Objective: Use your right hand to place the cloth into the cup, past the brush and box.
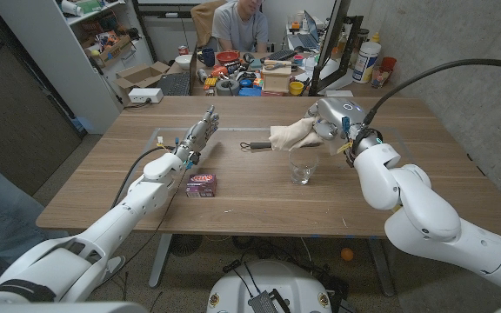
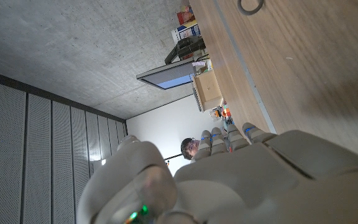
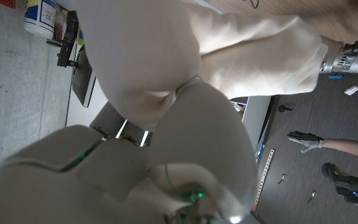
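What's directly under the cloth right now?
The clear cup stands on the table just below the cloth held by the right hand. Part of the brush is covered.

Two arms — glossy white rounded shells. Left hand: pale grey fingers, blue and coloured wiring. Right hand: grey-white casing — black cable arcing off, small green light at wrist.
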